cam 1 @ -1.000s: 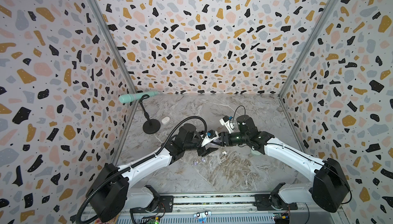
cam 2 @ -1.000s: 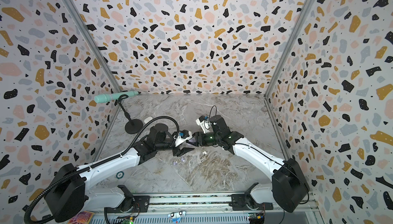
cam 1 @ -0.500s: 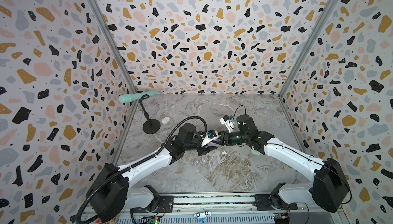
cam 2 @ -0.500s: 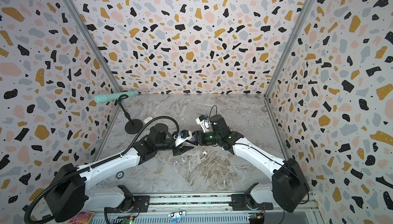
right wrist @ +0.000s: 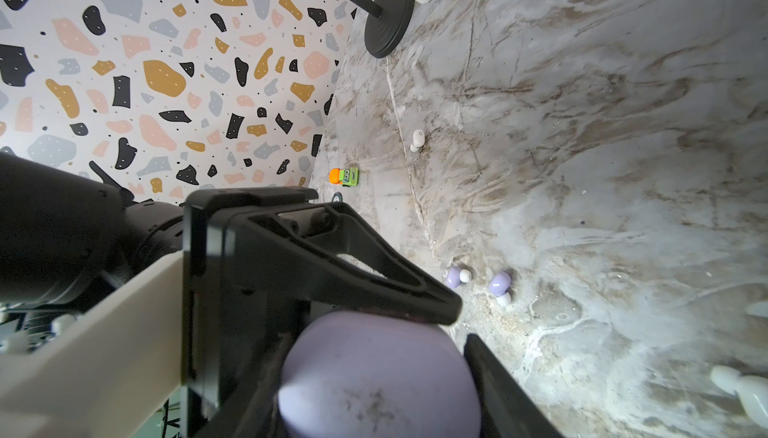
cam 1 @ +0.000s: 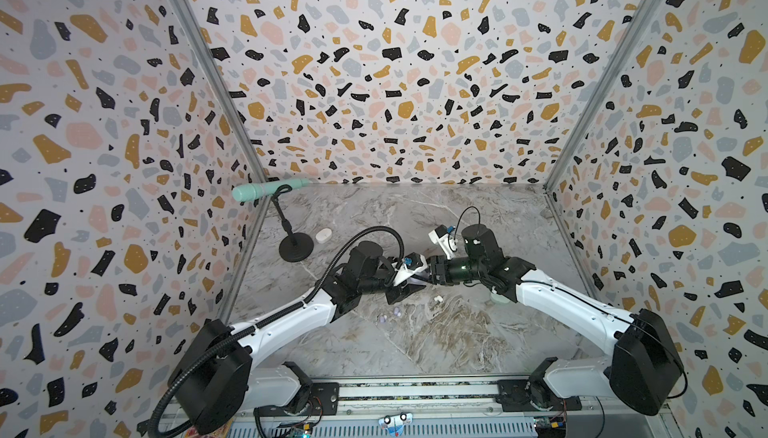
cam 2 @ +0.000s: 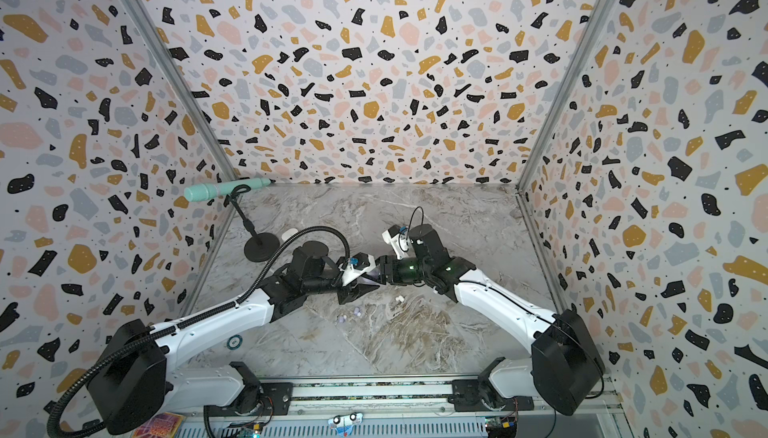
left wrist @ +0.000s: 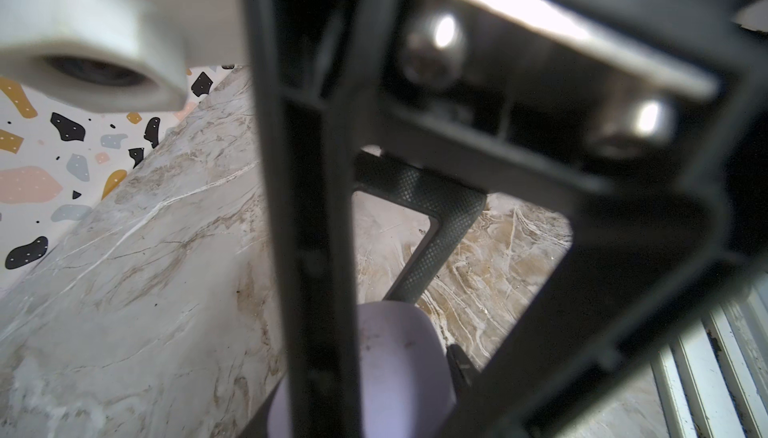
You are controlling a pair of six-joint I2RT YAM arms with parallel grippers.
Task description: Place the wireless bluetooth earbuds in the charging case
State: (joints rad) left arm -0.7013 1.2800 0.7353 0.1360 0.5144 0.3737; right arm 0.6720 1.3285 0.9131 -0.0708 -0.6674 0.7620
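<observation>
Inspecting the scene remotely, I am finding the task barely started; the right gripper [right wrist: 376, 352] is pinching the lavender charging case [right wrist: 378, 382] by its sides near the middle of the marble table [cam 1: 415, 344]; a finger of the left gripper [cam 1: 409, 284] is resting against the case's upper edge, and I cannot tell whether that pincer is clamping it or merely touching it; I am judging the case closed, with nothing seated inside; the two lavender earbuds [right wrist: 498, 284] are lying loose on the table near the grippers; a white earbud [right wrist: 417, 140] is lying farther off; opening the case and seating the buds are remaining.
</observation>
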